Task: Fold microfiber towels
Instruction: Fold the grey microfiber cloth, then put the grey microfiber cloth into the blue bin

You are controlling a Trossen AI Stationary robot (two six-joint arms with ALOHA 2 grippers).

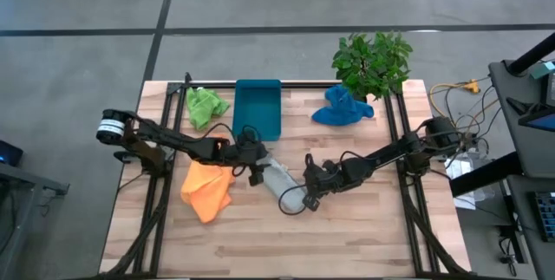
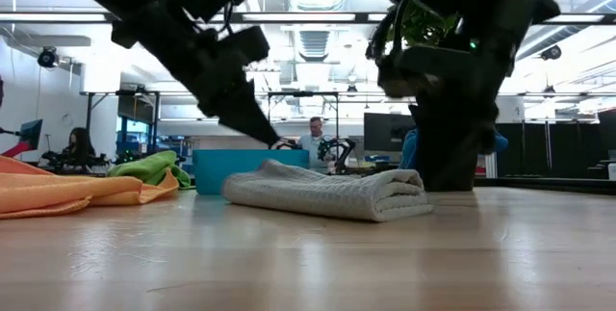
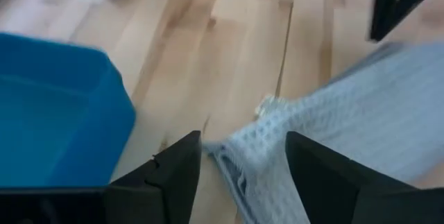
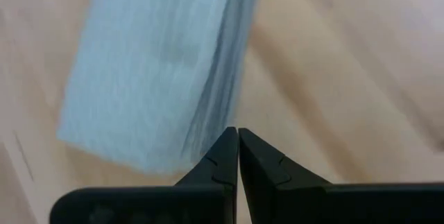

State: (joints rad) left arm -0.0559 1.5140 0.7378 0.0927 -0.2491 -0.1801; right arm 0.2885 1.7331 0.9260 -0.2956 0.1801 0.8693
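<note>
A folded grey microfiber towel, its waffle weave showing in soft ridges, lies near the middle of the slatted wooden table, a thick rolled edge facing the low camera. The left gripper stands released, fingers spread either side of the towel's loose corner, just in front of the rigid teal tray at the far edge. The right gripper is clenched on nothing, its tips at the towel's folded side. An orange towel lies crumpled toward the left edge, a lime green towel near the far left corner, a blue towel heaped beside a potted plant at the far right. The limp cloth could spring open if either arm drags a corner while pulling away.
</note>
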